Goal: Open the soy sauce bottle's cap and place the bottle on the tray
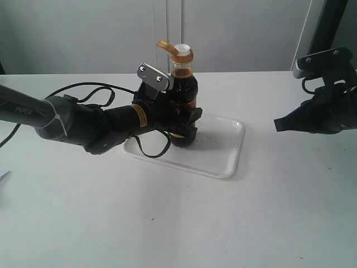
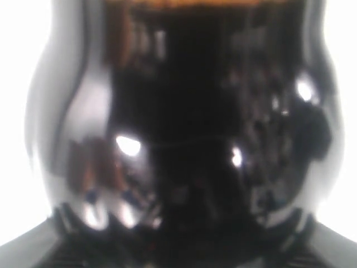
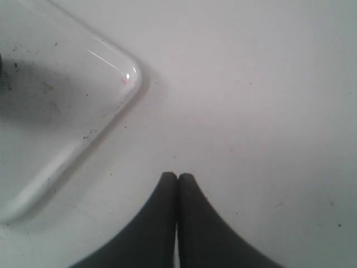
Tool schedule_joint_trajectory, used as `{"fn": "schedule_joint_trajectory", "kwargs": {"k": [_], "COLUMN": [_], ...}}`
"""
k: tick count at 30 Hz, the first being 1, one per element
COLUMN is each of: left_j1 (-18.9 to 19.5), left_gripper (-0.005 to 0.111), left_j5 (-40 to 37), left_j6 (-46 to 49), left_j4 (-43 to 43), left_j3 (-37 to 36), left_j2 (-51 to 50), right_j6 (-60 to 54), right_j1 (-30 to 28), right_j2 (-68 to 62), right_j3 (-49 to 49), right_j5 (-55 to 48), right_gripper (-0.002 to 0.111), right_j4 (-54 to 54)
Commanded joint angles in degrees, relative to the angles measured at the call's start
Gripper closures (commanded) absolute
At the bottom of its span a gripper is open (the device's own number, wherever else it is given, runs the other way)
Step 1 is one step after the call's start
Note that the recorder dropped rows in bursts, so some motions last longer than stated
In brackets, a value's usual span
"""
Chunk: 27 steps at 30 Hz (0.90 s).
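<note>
Left gripper point(image 1: 187, 124) has its fingers clamped low around the bottle point(image 1: 182, 89), keeping it upright over the tray point(image 1: 223, 151). Makes sense, since the cap point(image 1: 165, 46) is already flipped back on its hinge and a tilt would spill. Can't tell if the base is touching the tray yet (the fingers hide it). Right gripper point(image 3: 177, 180) sits pinched closed and empty above the desk point(image 3: 251, 84), just beside the tray corner, out of the way.
</note>
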State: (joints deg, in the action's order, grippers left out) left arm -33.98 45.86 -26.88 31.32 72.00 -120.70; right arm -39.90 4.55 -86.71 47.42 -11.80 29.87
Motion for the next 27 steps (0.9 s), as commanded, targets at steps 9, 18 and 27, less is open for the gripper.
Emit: {"fn": "schedule_joint_trajectory", "kwargs": {"k": [9,18,27], "left_j1": [-0.02,-0.02,-0.02], "left_gripper": [0.107,0.103,0.036], "left_j5": [6.51,6.55,7.02], "left_j6": [-0.2,-0.29,-0.29], "left_j4": [-0.67,-0.67,-1.15], "left_j3": [1.15,1.15,1.15], "left_j2": [-1.53,-1.93,-1.93], "right_j6": [-0.32,-0.32,-0.32], "right_j1": [-0.57,-0.57,-0.57], "right_j2": [0.1,0.1,0.1], "right_j3": [-0.19,-0.19,-0.19], "right_j5": [-0.1,-0.37,-0.49], "right_gripper": [0.108,0.108,0.108], "right_j4": [0.31,0.31,0.31]}}
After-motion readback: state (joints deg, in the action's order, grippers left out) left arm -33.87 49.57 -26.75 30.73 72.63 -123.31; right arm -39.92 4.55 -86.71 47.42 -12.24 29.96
